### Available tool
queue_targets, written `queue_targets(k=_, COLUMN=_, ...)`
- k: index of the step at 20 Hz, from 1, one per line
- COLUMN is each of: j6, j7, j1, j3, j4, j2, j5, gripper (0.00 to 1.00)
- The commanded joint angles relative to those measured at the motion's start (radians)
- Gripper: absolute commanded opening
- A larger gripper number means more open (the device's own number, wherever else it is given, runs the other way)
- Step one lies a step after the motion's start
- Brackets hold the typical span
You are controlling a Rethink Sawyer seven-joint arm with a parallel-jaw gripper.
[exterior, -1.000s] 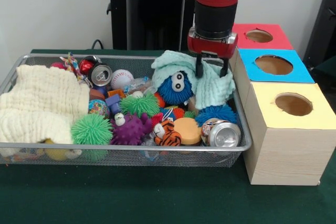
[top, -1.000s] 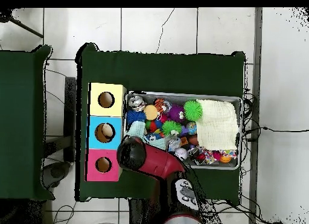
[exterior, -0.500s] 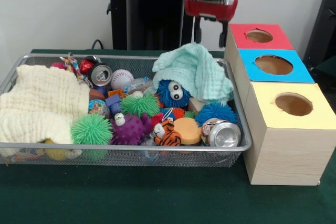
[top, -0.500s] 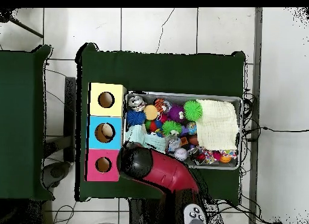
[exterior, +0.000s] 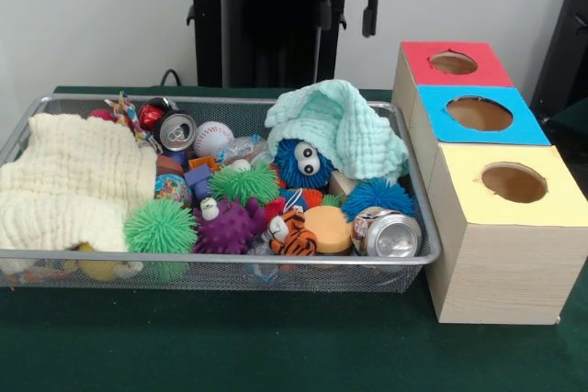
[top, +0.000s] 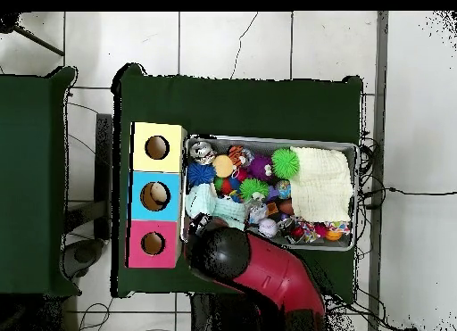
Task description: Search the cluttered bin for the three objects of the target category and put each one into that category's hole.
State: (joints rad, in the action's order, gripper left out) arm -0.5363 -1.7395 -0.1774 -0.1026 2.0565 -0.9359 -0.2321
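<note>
1. Where the front view cuts the arm off at the top edge, only the red gripper [exterior: 347,8] shows, upper centre, its two dark fingers [exterior: 369,12] hanging apart with nothing between them, well above the bin [exterior: 220,259].
2. The overhead view shows instead the arm [top: 268,269] as a red and black bulk at lower centre, covering the bin's [top: 357,195] lower left corner; the fingers are hidden beneath it there.
3. The bin fills the left and middle of the front view on the green table [exterior: 276,346]; overhead it lies right of centre, just beside the boxes.
4. The front view alone shows the side faces of the boxes: pale wood under a red top [exterior: 455,63], a blue top [exterior: 478,115] and a yellow top [exterior: 510,185], each with a round hole, running from upper right toward lower right.
5. Overhead, the same three stand in a column at the left, yellow [top: 157,147] uppermost, blue [top: 155,195] in the middle, red [top: 153,244] lowest.
6. In the front view a mint cloth [exterior: 344,126] drapes over a blue fuzzy toy with eyes [exterior: 303,162]; a cream cloth [exterior: 69,181] fills the bin's left end.
7. Also clear there: a baseball [exterior: 213,138], two cans [exterior: 175,128] [exterior: 388,234], a tiger toy [exterior: 292,234], a green spiky ball [exterior: 161,225].
8. No writing or brand can be read on the cans or elsewhere.
</note>
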Motion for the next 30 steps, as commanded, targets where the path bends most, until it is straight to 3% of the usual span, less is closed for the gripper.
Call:
queue_targets(k=1, j6=0.098, j7=-0.018, j1=-0.075, j3=0.08, j4=0.091, j2=0.036, j5=0.066, gripper=1.0)
queue_targets(k=4, j6=0.149, j7=-0.013, j1=-0.105, j3=0.097, j4=0.1, j2=0.067, j5=0.084, gripper=1.0)
queue_targets(k=14, j6=0.278, j7=0.022, j1=-0.207, j3=0.128, j4=0.07, j2=0.194, j5=0.262, gripper=1.0)
queue_targets(k=22, j6=0.284, j7=-0.004, j1=-0.243, j3=0.15, j4=0.039, j2=0.225, j5=0.351, gripper=1.0)
queue_targets(k=30, j6=0.274, j7=-0.024, j1=-0.253, j3=0.168, j4=0.001, j2=0.25, j5=0.392, gripper=1.0)
